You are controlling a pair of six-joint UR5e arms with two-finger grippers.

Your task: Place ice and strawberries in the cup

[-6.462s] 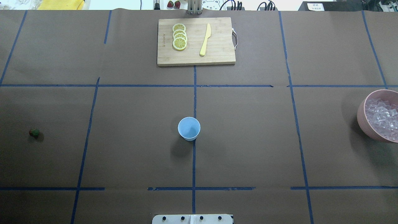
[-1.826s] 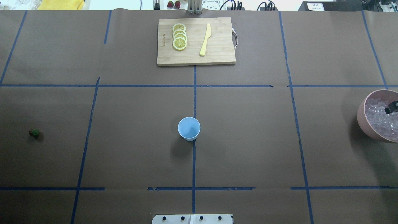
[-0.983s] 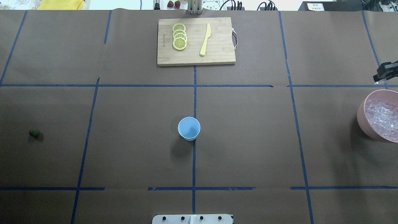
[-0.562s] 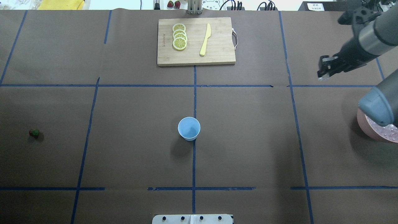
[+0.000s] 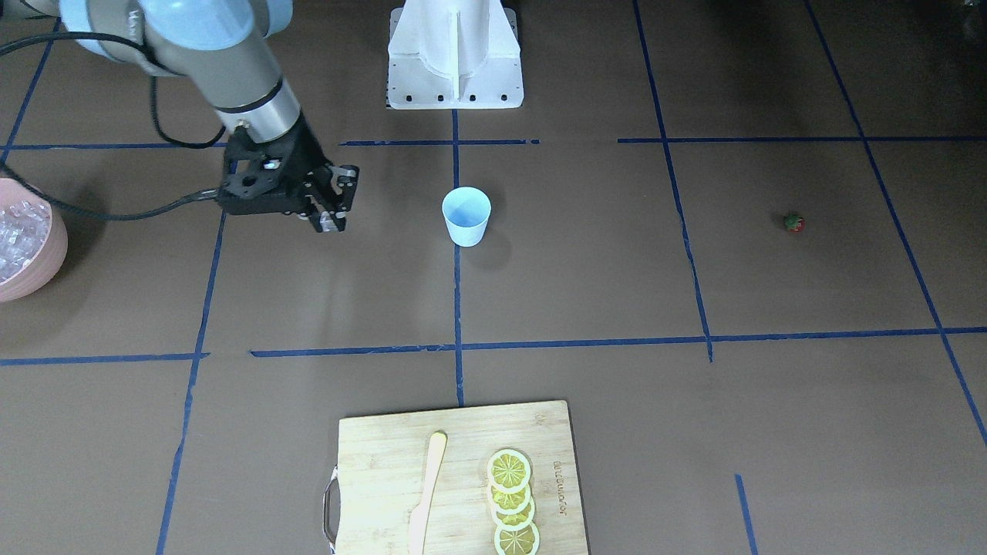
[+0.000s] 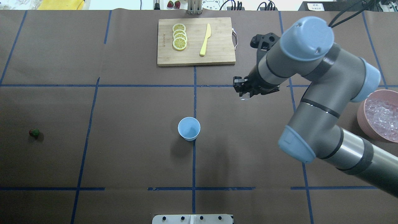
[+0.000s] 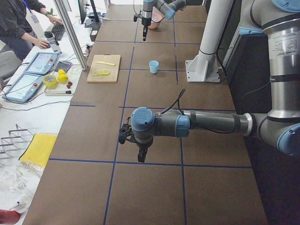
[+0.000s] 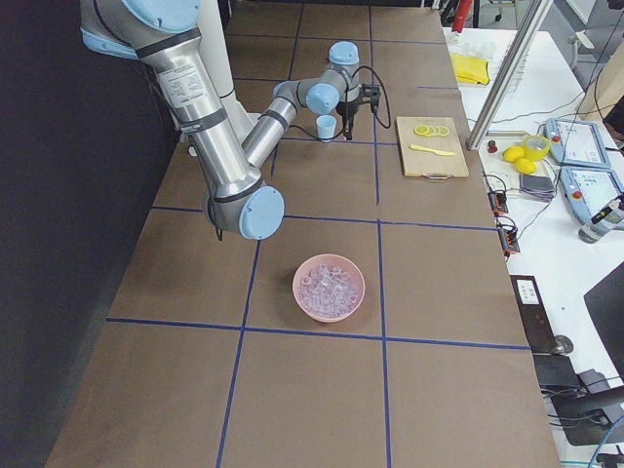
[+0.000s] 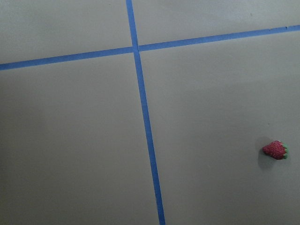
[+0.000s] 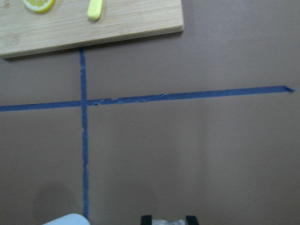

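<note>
The pale blue cup (image 6: 188, 128) stands upright at the table's middle; it also shows in the front view (image 5: 466, 216). My right gripper (image 6: 244, 96) hangs above the table, to the right of the cup and beyond it. It is shut on a small clear ice cube (image 10: 164, 221); it also shows in the front view (image 5: 329, 222). The strawberry (image 6: 34, 133) lies at the far left and shows in the left wrist view (image 9: 275, 150). My left gripper (image 7: 140, 158) shows only in the left side view, so I cannot tell its state.
A pink bowl (image 6: 362, 121) of ice cubes (image 6: 382, 116) sits at the right edge. A wooden cutting board (image 6: 217, 53) with lemon slices (image 6: 179, 36) and a yellow knife (image 6: 205, 39) lies at the far middle. Blue tape lines cross the brown table.
My right arm dipped its gripper into the pink bowl, then came away and swept left across the table toward the cup. Cup and strawberry have not moved.
</note>
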